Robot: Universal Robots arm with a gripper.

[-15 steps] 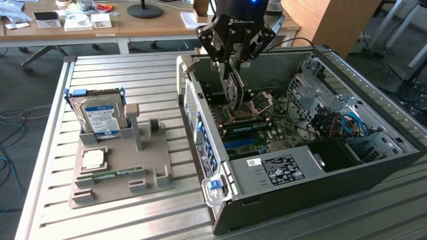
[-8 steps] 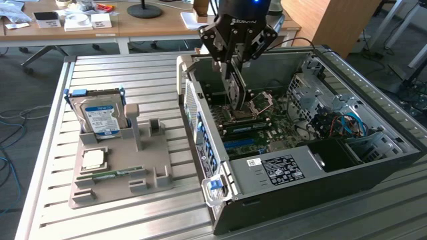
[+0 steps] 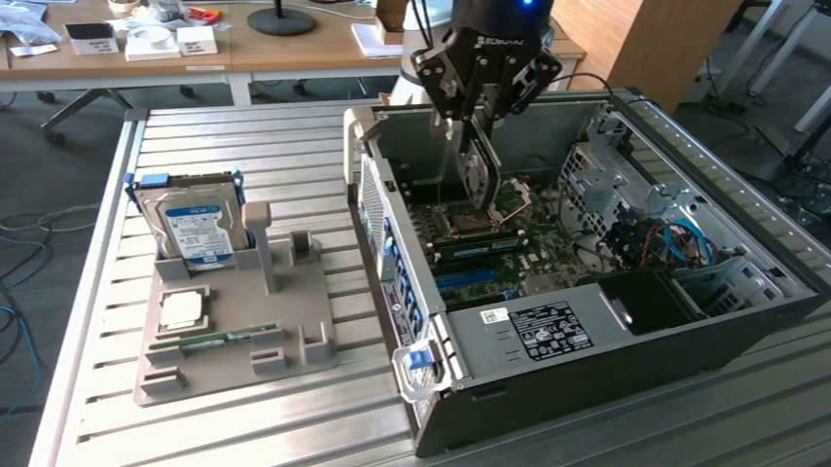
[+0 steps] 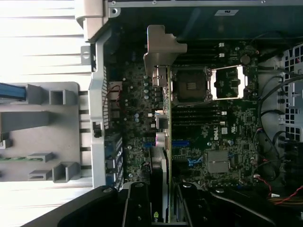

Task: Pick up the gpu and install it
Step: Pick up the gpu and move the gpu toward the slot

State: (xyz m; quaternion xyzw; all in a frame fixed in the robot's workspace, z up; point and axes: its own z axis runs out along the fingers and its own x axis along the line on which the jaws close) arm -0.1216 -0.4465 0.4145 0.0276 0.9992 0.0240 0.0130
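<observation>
Aluminium slats form the bench (image 3: 260, 146) in the exterior view, and an open black computer case (image 3: 610, 375) lies on it at the exterior view's right. Over the case, the pincer (image 3: 468, 115) is clenched on the gpu (image 3: 478, 180). The card hangs upright inside the case, above the motherboard (image 3: 520, 243). Its lower edge does not touch the board. On the exterior view's left sits a grey holder (image 3: 234, 365), well apart from the card. It carries an upright hard drive (image 3: 195, 229), a square processor chip (image 3: 182, 309) and a narrow green memory stick (image 3: 214, 341).

From the wrist view the gpu (image 4: 167, 142) appears edge-on as a thin line across the motherboard (image 4: 227, 132). Its silver bracket (image 4: 161, 49) is at the far end, near the case wall. The pincer (image 4: 165, 213) grips the near end of the card, with a black finger (image 4: 137, 208) on either side of it. The card runs just beside the open processor socket (image 4: 191, 87) and crosses a blue slot (image 4: 180, 143). The grey holder (image 4: 42, 94) lies outside the case wall.
</observation>
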